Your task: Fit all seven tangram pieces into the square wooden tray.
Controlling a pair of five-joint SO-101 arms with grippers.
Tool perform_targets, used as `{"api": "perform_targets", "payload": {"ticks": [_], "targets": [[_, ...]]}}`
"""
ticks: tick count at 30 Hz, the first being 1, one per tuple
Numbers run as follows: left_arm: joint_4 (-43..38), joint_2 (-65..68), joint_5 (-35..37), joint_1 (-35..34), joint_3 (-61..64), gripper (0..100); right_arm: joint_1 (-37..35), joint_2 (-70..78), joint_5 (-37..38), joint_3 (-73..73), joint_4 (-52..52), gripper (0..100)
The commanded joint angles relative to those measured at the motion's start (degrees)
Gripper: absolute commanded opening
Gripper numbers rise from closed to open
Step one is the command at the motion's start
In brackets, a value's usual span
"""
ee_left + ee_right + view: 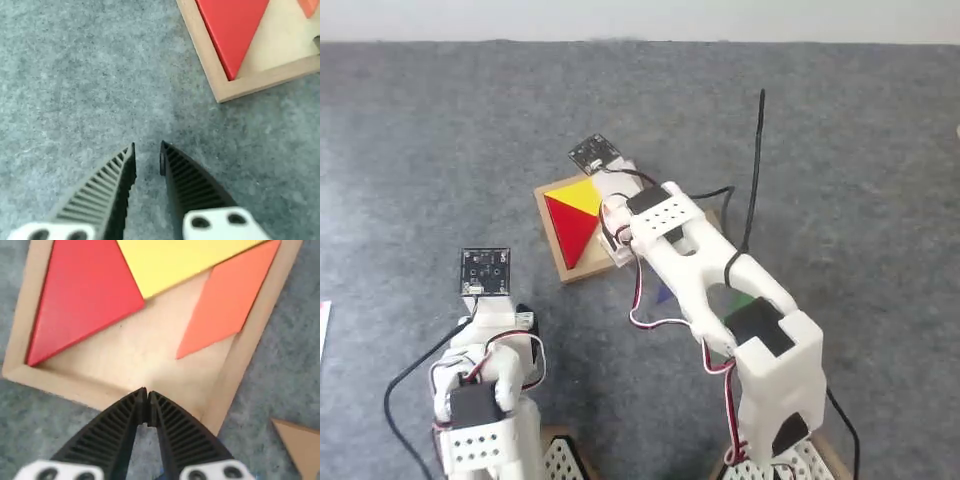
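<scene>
The square wooden tray [582, 272] lies mid-table. It holds a red triangle [570, 232], a yellow triangle [578, 194] and an orange parallelogram [227, 302]. In the right wrist view the red triangle [87, 295] and the yellow triangle [185, 257] lie edge to edge. My right gripper [146, 392] is shut on nothing, just above the tray's rim [65, 385]. The right arm [670, 230] covers much of the tray. My left gripper [147, 147] is narrowly open over bare carpet, short of the tray's corner [250, 87].
A tan triangle [300, 445] lies on the carpet beside the tray. A purple piece [663, 293] and a green piece [740, 300] peek out under the right arm. Grey carpet [440, 150] covers the table. The left arm [485, 360] sits at the front left.
</scene>
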Motion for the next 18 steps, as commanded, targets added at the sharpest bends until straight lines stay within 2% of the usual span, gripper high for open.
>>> {"api": "perform_targets", "payload": {"ticks": [1, 7, 12, 18], "targets": [[0.3, -1.1, 0.0, 0.3, -0.7, 8, 2.2, -2.6, 0.5, -0.6, -3.0, 0.6], [0.3, -1.1, 0.0, 0.3, -0.7, 8, 5.1, 1.1, 0.5, -1.8, -4.2, 0.6], [0.3, -1.1, 0.0, 0.3, -0.7, 8, 2.2, 3.1, 0.5, -5.4, 4.4, 0.6], [0.3, -1.1, 0.0, 0.3, -0.7, 8, -0.5, 2.7, 0.6, -5.5, 8.7, 0.6]]}}
